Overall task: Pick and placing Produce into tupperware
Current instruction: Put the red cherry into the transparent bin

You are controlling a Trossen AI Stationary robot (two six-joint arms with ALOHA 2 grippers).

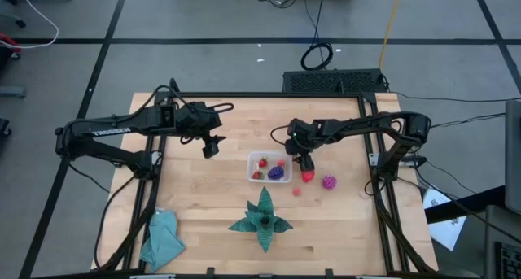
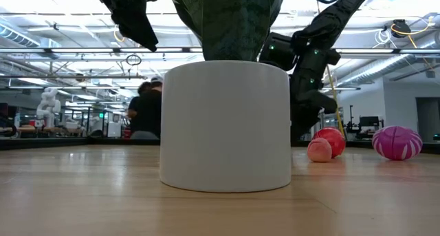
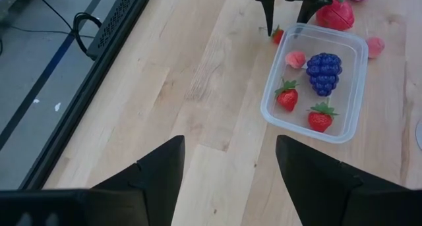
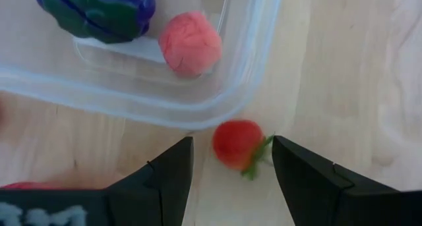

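The right gripper (image 4: 231,161) hangs low over the table with its 2 fingers spread and nothing between the pads, set either side of a loose strawberry (image 4: 237,144) that lies on the wood just outside the rounded corner of the tupperware (image 4: 254,68). That straddling stance looks like a lineup for a pinch: the berry sits directly ahead of the open jaws, close against the container wall, so the fingers probably have to come down carefully to avoid nudging the plastic.

The left gripper (image 3: 227,173) waits well back from the container, fingers also spread and empty, likely keeping clear of the working arm.

Just beyond the right fingers, inside the tupperware, lie a purple grape cluster (image 3: 324,71), 2 red strawberries with green caps (image 3: 287,96) and a small pink fruit (image 4: 190,43), so the container is partly filled. The tub itself is clear plastic, rectangular with rounded corners.

Outside it, on the far side of the right gripper from the left arm, rest a larger red fruit (image 1: 308,176), a pale pink ball (image 1: 297,191) and a spiky magenta ball (image 1: 328,182). By my judgement 4 pieces remain to be moved.
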